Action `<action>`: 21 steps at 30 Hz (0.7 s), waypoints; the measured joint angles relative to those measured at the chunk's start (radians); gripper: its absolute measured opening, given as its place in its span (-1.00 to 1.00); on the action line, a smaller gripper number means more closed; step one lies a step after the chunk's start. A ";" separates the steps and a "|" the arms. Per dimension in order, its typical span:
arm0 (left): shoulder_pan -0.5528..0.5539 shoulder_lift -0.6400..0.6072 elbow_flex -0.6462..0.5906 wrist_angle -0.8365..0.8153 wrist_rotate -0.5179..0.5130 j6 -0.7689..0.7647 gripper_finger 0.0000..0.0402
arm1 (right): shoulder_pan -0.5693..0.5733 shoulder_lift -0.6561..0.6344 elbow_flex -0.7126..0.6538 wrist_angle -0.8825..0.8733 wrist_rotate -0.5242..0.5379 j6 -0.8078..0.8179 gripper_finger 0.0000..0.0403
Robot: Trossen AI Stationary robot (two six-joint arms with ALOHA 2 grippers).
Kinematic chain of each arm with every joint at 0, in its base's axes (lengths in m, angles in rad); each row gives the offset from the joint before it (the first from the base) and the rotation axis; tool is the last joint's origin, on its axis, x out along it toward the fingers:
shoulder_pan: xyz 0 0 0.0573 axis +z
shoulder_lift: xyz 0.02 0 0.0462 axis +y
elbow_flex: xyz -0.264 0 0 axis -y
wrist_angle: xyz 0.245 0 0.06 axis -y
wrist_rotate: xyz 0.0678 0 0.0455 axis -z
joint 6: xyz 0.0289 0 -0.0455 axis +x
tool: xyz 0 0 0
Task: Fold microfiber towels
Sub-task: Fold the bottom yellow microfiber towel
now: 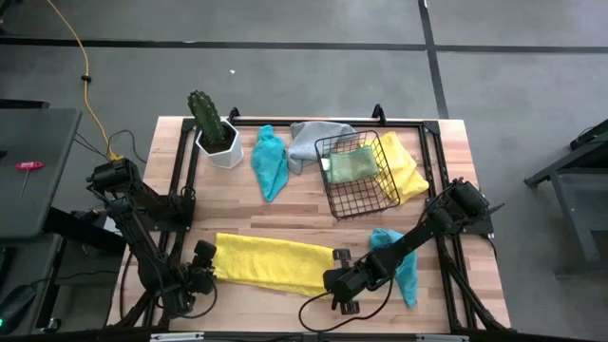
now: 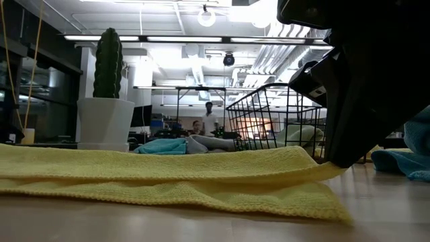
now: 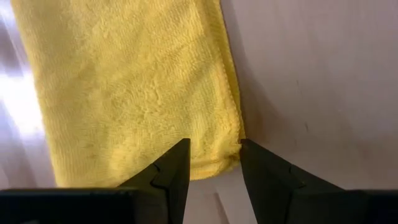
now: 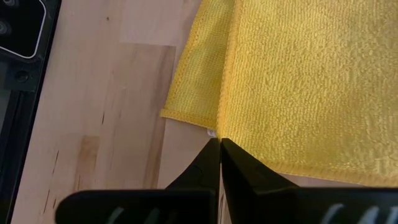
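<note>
Yellow towel [image 1: 271,260] lies folded in a long strip along the surface's [image 1: 285,214] front edge, reaching from the left claw [image 1: 202,269] to the right claw [image 1: 339,278]. At the strip's left end, the left claw sits low with its jaws partly apart, the cloth's corner lying between the two fingers [image 3: 171,177], which straddle it without pressing. At the right end, the right claw has its jaws fully together, pinching the towel's edge and lifting it slightly off the wood. Toward the back left corner stands a cactus [image 1: 204,116] in a white pot [image 1: 222,149]. Just right of it lies a crumpled teal towel [image 1: 270,161], then a grey towel [image 1: 309,141] touching the black wire basket [image 1: 357,176], which holds a light green towel [image 1: 351,163]. A second yellow towel [image 1: 403,169] spreads out from under the basket's right side. Another teal towel [image 1: 400,257] lies near the front right corner, under the right arm.
</note>
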 joint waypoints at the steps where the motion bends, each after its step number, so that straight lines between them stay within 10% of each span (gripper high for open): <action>1: 0.000 0.000 0.000 -0.002 0.000 0.004 -0.35 | 0.000 0.000 0.000 0.000 0.000 0.000 -1.00; 21: 0.000 0.000 0.000 -0.005 -0.018 0.041 -0.35 | 0.000 0.000 0.000 0.000 -0.003 0.000 -1.00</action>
